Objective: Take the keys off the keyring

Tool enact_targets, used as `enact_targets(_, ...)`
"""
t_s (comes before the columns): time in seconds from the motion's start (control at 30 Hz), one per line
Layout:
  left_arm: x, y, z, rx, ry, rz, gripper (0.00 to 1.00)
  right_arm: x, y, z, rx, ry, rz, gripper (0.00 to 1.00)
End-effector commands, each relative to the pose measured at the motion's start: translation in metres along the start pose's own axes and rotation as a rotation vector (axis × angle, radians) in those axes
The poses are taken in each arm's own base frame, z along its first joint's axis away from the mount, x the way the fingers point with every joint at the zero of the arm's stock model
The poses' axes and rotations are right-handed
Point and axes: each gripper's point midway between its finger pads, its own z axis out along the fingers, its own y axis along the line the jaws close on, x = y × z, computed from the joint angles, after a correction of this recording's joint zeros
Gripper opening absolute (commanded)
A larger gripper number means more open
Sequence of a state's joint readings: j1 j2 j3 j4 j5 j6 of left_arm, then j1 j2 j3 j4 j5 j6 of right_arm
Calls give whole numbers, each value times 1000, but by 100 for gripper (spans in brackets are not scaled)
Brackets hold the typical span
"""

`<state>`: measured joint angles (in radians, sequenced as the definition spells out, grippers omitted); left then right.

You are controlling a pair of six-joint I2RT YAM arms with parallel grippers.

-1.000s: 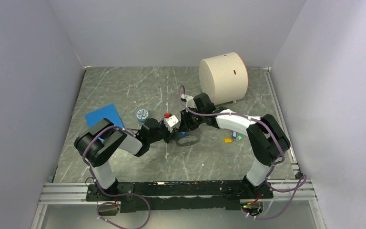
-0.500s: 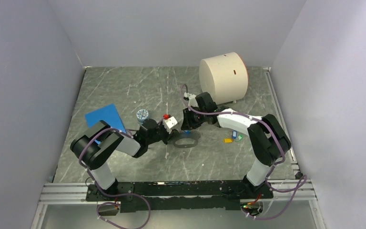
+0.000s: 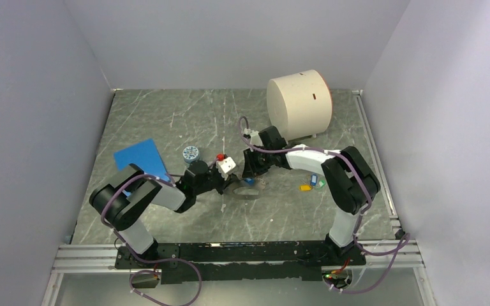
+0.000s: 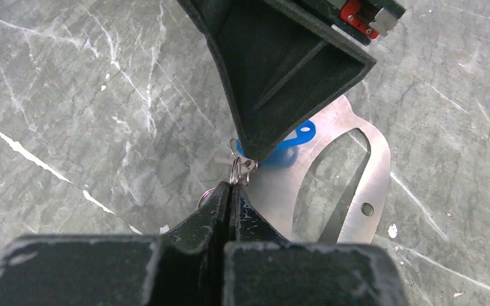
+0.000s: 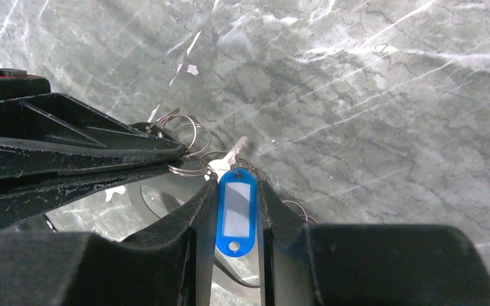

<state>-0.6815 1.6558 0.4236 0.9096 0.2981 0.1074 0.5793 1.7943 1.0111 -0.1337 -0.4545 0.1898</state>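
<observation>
The keyring (image 3: pixel 247 193), a grey metal oval loop, hangs just over the table between my two grippers; in the left wrist view it shows as a shiny plate (image 4: pixel 371 185). My left gripper (image 3: pixel 235 183) (image 4: pixel 231 186) is shut on a small wire ring (image 4: pixel 237 171) attached to the loop. My right gripper (image 3: pixel 252 177) (image 5: pixel 236 185) is shut on a blue key tag, beside a separate silver key on a cluster of wire rings (image 5: pixel 188 137). The blue tag also shows in the left wrist view (image 4: pixel 292 141). Loose yellow (image 3: pixel 305 187), blue (image 3: pixel 314 180) and green (image 3: pixel 322 183) keys lie to the right.
A large cream cylinder (image 3: pixel 298 104) stands at the back right. A flat blue square pad (image 3: pixel 140 158) and a small round blue-patterned jar (image 3: pixel 190 153) lie left of the left gripper. Grey walls enclose the marbled table (image 3: pixel 166 121).
Both grippers have shifted slightly left and toward the near edge, with the loop moving along between them. The left elbow has swung further left. Both grips stay shut.
</observation>
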Motion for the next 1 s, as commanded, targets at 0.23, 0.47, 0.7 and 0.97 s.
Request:
enact_targets(0.23, -26, -1, -5, 0, -92, 11, 2, -5, 0, 10, -19, 8, -32, 0)
enact_targets(0.47, -1, -5, -6, 9, -44, -12, 15, 0, -1, 17, -22, 27, -46, 0)
enact_targets(0.7, 7, 0, -4, -13, -6, -20, 31, 1, 2, 18, -21, 32, -58, 0)
enact_targets(0.97, 8, -1, -6, -3, 74, -36, 38, 2, 3, 19, -25, 35, -61, 0)
